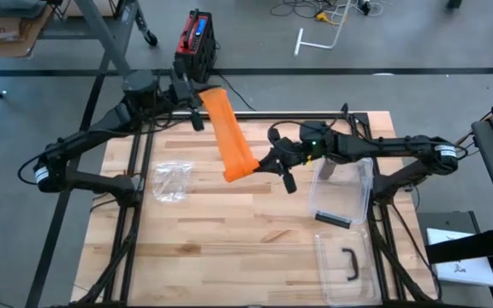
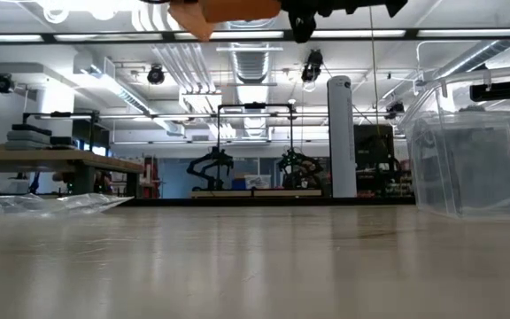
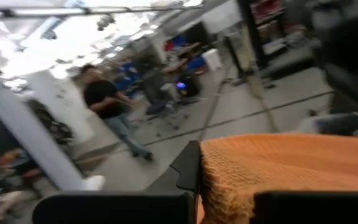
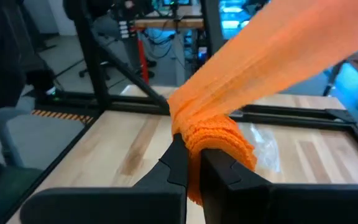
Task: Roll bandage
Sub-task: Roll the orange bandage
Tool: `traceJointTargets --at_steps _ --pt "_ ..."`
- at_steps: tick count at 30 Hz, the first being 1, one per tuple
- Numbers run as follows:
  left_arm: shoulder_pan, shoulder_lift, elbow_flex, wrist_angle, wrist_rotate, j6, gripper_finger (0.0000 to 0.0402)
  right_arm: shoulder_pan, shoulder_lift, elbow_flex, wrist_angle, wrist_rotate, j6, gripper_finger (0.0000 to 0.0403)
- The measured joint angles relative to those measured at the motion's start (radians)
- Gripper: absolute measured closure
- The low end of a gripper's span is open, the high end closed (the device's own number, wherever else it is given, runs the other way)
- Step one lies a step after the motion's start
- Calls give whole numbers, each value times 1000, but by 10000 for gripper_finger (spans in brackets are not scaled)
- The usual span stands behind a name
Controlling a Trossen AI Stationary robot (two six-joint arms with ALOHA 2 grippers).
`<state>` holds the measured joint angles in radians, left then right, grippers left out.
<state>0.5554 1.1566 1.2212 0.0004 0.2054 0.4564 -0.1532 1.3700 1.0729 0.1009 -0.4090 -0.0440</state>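
Stretching between both arms above the bench (image 1: 255, 248), the orange bandage (image 1: 229, 137) hangs taut; left gripper (image 1: 197, 109) and right gripper (image 1: 268, 164) each have jaws clamped on one end.

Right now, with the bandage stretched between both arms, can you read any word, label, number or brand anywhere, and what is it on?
None can be read.
Red and black box on the floor: blue panel, print too small.
White sheet beside the table: dark marks, too small.
Orange bandage: no print shows.
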Motion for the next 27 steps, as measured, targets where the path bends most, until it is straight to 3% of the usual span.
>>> traceJointTargets --at_steps 6,10,18,27 --pt "-1 -3 -73 3 155 -14 401 -2 -35 0 19 20 -18 395" --pt "-1 -2 -140 12 161 -20 401 -2 -69 0 60 16 -37 395" --pt "-38 3 -307 267 247 -130 401 -2 -93 1 183 7 -36 395" --pt "-136 4 -457 475 250 -164 401 -11 -86 2 350 22 -55 395"
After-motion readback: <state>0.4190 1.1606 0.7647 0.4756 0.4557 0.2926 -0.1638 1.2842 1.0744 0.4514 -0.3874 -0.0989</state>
